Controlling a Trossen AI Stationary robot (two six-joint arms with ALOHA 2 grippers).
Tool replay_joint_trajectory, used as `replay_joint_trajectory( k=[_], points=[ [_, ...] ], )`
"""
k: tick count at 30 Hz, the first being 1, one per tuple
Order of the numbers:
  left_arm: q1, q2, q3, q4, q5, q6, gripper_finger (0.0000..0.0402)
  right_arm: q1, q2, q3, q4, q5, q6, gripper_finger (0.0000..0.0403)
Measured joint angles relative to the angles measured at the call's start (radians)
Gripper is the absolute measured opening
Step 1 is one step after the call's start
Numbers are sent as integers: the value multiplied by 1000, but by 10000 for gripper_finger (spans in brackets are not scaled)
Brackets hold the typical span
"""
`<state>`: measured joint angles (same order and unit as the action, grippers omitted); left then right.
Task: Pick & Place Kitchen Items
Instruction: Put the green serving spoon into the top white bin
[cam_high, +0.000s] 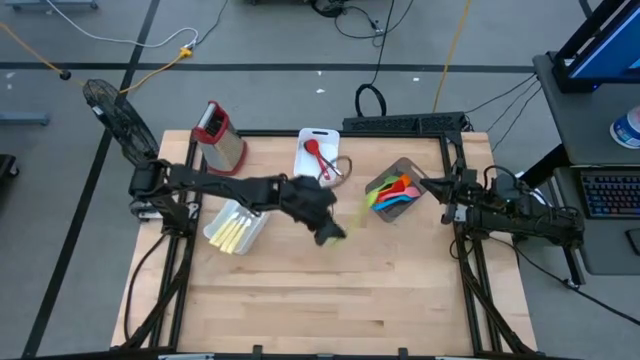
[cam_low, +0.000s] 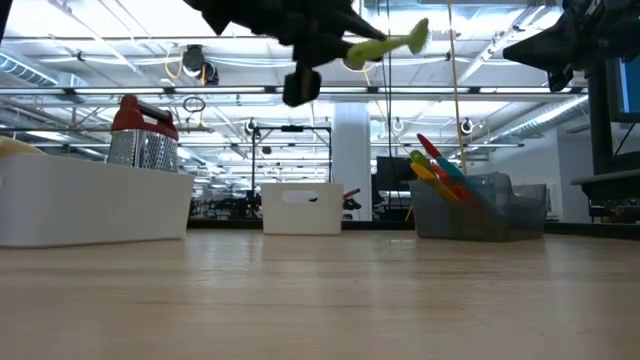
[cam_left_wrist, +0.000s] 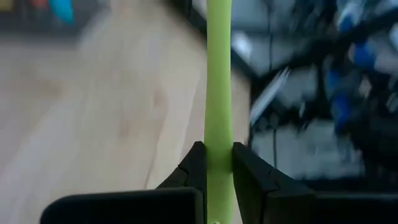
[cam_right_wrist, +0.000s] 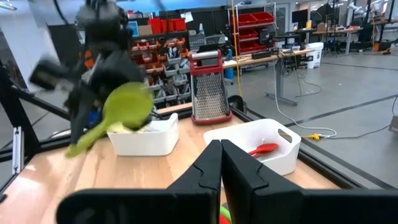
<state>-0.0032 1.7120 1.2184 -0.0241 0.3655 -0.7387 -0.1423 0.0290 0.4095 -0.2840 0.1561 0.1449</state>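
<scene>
The green spoon (cam_left_wrist: 218, 87) was pinched by its handle in the left hand (cam_left_wrist: 217, 163), carried high above the tabletop (cam_high: 380, 290), its bowl sticking out ahead. With so narrow a grip, a quick swing might twist it loose. The right hand (cam_right_wrist: 221, 163), pressed together, waited beside the grey bin (cam_high: 408, 200).

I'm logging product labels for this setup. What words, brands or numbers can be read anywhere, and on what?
None can be read.
Grater: no label shows.
White bins: blank walls.
Green spoon in the left gripper: plain handle.
Monitor beside the table: too blurred to read.
</scene>
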Motion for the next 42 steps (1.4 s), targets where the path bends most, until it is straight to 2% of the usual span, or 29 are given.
replay_joint_trajectory(
  k=[9, 17, 24, 28, 33, 42],
  points=[
    [119, -45, 0, 120, -100, -155, 37, 0, 0, 0, -7, 0, -8, 4],
    [228, -45, 0, 125, -105, -357, 37, 0, 0, 0, -12, 0, -8, 4],
    [321, -45, 0, 55, -129, -484, 37, 0, 0, 0, -11, 0, -8, 4],
    [366, -45, -1, 37, -97, -561, 37, 0, 0, 0, -11, 0, -8, 4],
    [410, -45, -1, -52, -45, -580, 37, 0, 0, 0, -11, 0, -7, 4],
    [466, -45, -1, -223, -10, -595, 37, 0, 0, 0, -10, 0, 19, 4]
  ],
)
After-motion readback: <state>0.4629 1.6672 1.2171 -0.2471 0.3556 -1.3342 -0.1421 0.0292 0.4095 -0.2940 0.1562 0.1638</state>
